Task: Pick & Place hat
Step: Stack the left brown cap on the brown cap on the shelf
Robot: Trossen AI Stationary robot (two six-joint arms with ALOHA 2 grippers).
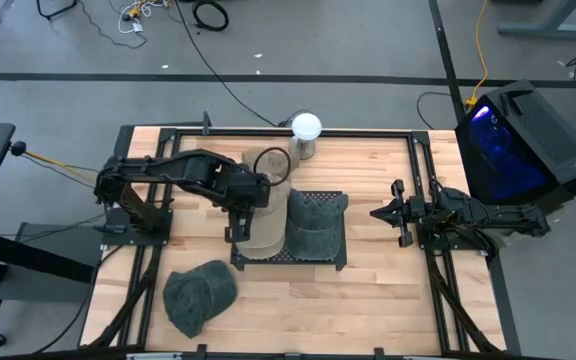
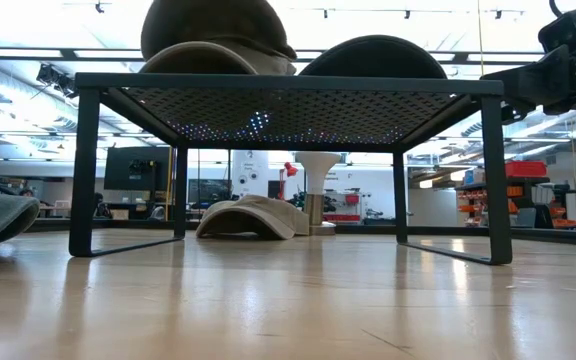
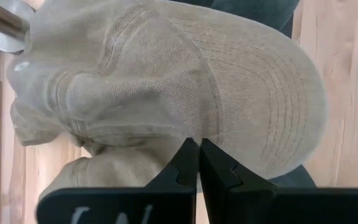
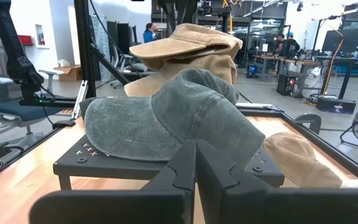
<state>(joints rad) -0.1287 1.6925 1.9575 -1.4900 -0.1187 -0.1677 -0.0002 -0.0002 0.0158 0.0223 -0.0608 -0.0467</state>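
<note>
A tan hat (image 1: 264,212) sits over the left part of the black mesh stand (image 1: 336,256), its brim (image 3: 272,106) toward the table's near side. My left gripper (image 3: 197,149) is above it, shut on it. Beneath it a second tan hat (image 4: 188,74) lies on the stand. Beside them a grey hat (image 1: 315,225) rests crown up on the mesh. My right gripper (image 1: 376,213) waits shut to the right of the stand, level with it. My left gripper pinches the upper tan hat's crown beside the brim seam (image 3: 194,134), coming from above and pointing down. The cloth bunches in folds around the fingertips. In the right wrist view the hat (image 4: 185,40) sits level atop the lower one; whether it is lifted clear I cannot tell.
Another grey hat (image 1: 200,295) lies on the table near the left front. A third tan hat (image 1: 266,163) lies behind the stand, next to a white ball-topped post (image 1: 306,127). Bare wood shows in front of the stand and to its right.
</note>
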